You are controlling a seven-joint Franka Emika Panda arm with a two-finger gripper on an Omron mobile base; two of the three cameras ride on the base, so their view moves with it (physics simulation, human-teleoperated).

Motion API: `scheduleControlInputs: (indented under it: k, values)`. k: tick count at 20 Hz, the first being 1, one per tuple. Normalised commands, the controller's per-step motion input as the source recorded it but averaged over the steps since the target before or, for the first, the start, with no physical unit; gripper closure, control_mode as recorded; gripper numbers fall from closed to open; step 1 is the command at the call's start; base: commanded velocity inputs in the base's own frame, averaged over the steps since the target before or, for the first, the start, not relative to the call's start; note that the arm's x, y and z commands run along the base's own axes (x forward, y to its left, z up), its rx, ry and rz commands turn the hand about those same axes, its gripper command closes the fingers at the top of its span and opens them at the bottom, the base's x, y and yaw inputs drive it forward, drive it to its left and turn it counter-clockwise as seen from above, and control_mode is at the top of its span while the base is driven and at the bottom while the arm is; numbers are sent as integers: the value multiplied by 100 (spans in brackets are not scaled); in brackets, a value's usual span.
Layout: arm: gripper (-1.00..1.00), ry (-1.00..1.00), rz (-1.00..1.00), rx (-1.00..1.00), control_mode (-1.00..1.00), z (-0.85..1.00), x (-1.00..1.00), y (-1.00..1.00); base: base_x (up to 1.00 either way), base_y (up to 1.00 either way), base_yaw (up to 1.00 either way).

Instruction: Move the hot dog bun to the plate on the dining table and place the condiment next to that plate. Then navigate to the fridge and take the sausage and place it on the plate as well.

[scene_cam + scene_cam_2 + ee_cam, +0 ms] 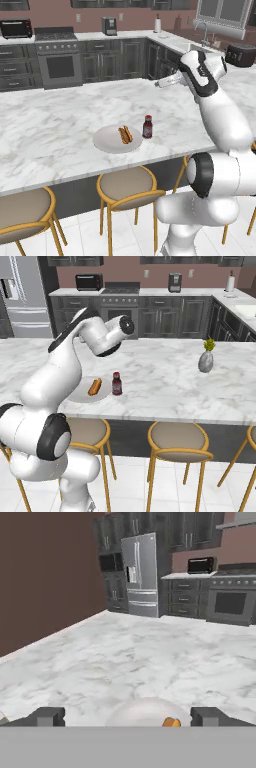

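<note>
Marble table (50, 135), arm raised above.

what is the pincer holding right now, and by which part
Nothing. The pincer is open and empty above the plate; the bun lies on it.

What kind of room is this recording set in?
A simulated home kitchen: a stove along dark cabinets, a steel fridge, and a marble island with bar stools.
</note>
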Motion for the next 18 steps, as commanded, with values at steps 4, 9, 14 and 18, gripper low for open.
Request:
scheduleControlInputs:
  k: [4, 9, 14, 18]
  values:
    - [-100, 31, -46, 0, -100, -1, -100, 43, 0, 0, 0]
    - [-100, 33, -37, -5, -100, 0, -75, 35, 0, 0, 0]
    - [-100, 33, -23, -6, -100, -9, -41, 0, 0, 0, 0]
    - [-100, 30, -14, -7, -100, -27, -18, -6, 0, 0, 0]
